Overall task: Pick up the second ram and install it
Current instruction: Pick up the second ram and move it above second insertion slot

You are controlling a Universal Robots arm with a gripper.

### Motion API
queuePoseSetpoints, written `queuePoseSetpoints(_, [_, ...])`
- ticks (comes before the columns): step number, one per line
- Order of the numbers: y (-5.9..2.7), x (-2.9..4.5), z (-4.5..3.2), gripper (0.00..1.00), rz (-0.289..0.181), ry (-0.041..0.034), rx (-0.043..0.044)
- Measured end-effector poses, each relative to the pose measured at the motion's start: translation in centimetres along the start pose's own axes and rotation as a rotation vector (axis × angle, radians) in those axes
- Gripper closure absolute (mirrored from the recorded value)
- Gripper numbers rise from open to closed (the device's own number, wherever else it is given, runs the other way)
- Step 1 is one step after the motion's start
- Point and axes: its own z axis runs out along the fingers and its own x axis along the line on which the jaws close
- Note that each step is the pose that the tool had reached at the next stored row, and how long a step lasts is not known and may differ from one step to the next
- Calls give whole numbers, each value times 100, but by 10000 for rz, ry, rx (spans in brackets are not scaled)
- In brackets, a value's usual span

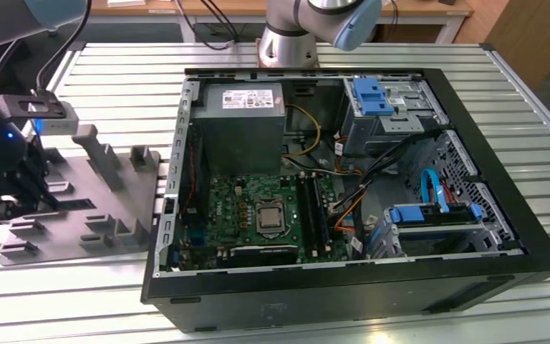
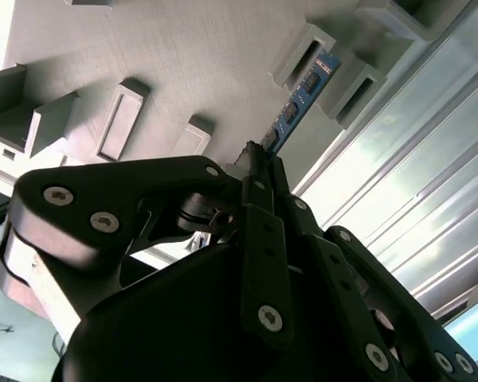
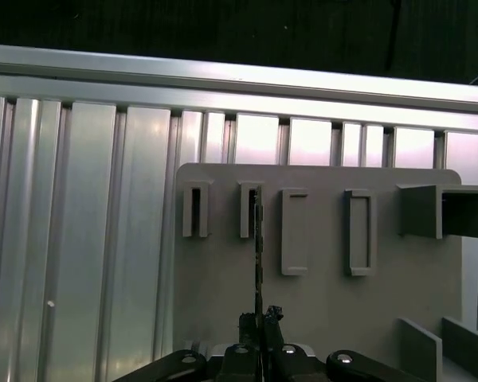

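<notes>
Between the fingertips of the gripper (image 2: 257, 157), the memory stick (image 2: 297, 106) is pinched by one end, the fingers pressed together on its two flat faces. Its other end reaches a narrow pocket of the holder plate (image 2: 183, 72), and I cannot tell whether it sits in that pocket or hangs just clear of it. In the first wrist view it shows edge-on as a thin dark line. It is a slim flat board with a row of black chips. It should prove very light and stiff along its length, yet easy to crack or twist if levered sideways. The hold belongs on the flat faces near an end, clear of its contacts. The plate is matt grey moulded plastic with raised rectangular pockets and blocks. It lies on a table (image 1: 112, 72) of ribbed bright aluminium slats, beside the open black computer case (image 1: 351, 294), where the green motherboard (image 1: 246, 208) lies well apart from the stick.
</notes>
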Motion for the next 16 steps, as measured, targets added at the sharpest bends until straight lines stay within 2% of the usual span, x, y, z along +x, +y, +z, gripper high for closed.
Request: queuePoseSetpoints(16, [2, -12, -87, 86, 0, 1, -1])
